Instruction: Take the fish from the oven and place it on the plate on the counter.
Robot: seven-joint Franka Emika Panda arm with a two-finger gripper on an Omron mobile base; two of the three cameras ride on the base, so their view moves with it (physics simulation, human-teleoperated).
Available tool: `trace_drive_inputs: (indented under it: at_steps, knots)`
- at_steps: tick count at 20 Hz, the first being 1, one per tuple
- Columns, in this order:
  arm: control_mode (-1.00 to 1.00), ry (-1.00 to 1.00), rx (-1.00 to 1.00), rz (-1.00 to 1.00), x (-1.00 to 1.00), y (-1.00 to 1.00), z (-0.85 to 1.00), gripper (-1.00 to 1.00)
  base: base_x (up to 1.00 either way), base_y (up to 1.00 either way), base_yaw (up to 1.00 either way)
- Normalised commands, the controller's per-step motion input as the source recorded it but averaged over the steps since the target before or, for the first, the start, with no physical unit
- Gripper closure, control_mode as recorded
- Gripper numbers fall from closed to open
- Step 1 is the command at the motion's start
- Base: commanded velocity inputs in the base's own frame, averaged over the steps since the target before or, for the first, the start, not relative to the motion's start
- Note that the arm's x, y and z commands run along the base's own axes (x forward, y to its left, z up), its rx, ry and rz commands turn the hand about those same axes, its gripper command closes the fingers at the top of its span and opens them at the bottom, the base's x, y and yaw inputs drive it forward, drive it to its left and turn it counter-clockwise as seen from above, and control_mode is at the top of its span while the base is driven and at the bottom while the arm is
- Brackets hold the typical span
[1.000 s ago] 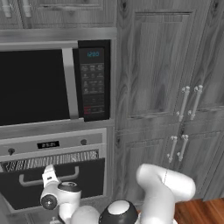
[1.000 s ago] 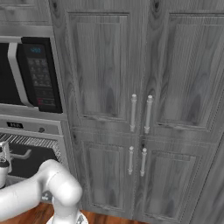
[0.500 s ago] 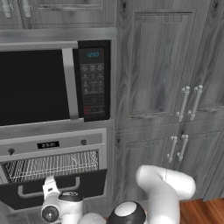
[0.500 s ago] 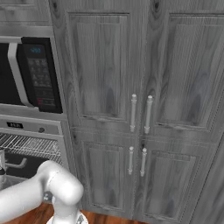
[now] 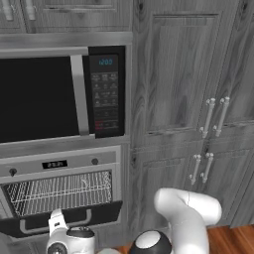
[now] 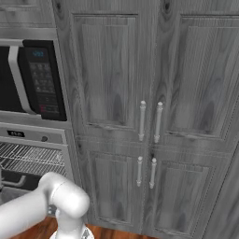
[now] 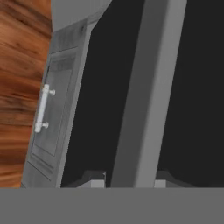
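You see the oven (image 5: 62,193) with its dark door (image 5: 64,218) swung partly down, the wire rack (image 5: 59,192) exposed behind it; the oven is your landmark here. Directly above the oven sits the black microwave (image 5: 62,94), keypad lit. To the right of the oven stand the grey wood cabinet doors (image 6: 149,121) with paired bar pulls.

The hand sits low, just in front of the oven door, at the bar handle (image 7: 146,96). In the hand view, the gripper (image 7: 129,181) straddles that grey bar: one fingertip (image 7: 94,178) on each side of it, dark door glass behind. The fingers stand part-way closed around the bar; you cannot tell from these views whether the pads actually touch it.

Beside the oven in the hand view, a lower cabinet drawer (image 7: 50,113) and the wood floor (image 7: 19,87).

Fish: you cannot make it out on the rack from either base view.
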Motion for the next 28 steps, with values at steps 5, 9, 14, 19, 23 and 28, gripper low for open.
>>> trace_drive_inputs:
  at_steps: [5, 9, 14, 19, 23, 28]
  knots:
    - [-1.00, 0.02, -0.06, 0.00, -0.69, 0.00, -0.54, 1.00, 0.00, 0.00, 0.00]
    - [-1.00, 0.00, -0.04, 0.00, -0.89, 0.00, -0.67, 1.00, 0.00, 0.00, 0.00]
    - [-1.00, 0.00, -0.02, 0.00, -0.97, 0.00, -0.73, 1.00, 0.00, 0.00, 0.00]
    - [-1.00, -0.08, 0.00, 0.00, -0.92, 0.00, -0.16, 1.00, 0.00, 0.00, 0.00]
    - [-1.00, -0.29, 0.00, 0.02, -0.81, 0.00, 0.59, 1.00, 0.00, 0.00, 0.00]
    - [-1.00, -0.27, 0.00, 0.02, -0.45, 0.01, 0.89, 1.00, 0.00, 0.00, 0.00]
